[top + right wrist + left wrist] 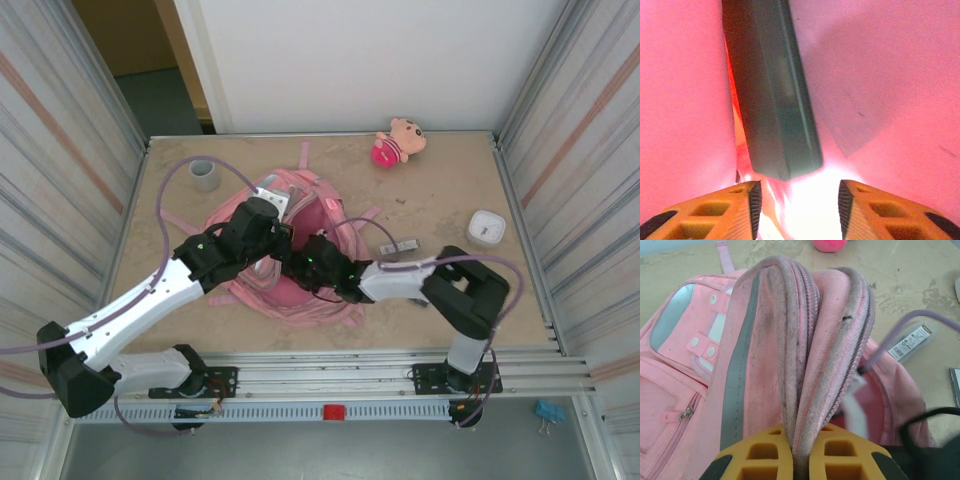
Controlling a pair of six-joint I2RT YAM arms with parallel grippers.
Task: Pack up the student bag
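One large soft pink fabric student bag [292, 296] lies near the middle of the sandy table [440, 180], a little toward its left edge. Of the two grippers, the left gripper [800, 462] is clamped tight on the bunched rim of the bag, and the right gripper [799, 200] is inside the bag, jaws apart and holding nothing, with one dark green rectangular block [772, 100] just ahead. Then one each: a pink plush doll [400, 141] at the far edge, a white square box [487, 228] near the right edge, a grey cup [205, 175] by the far left corner, and a small clear labelled case [398, 247] just right of the bag.
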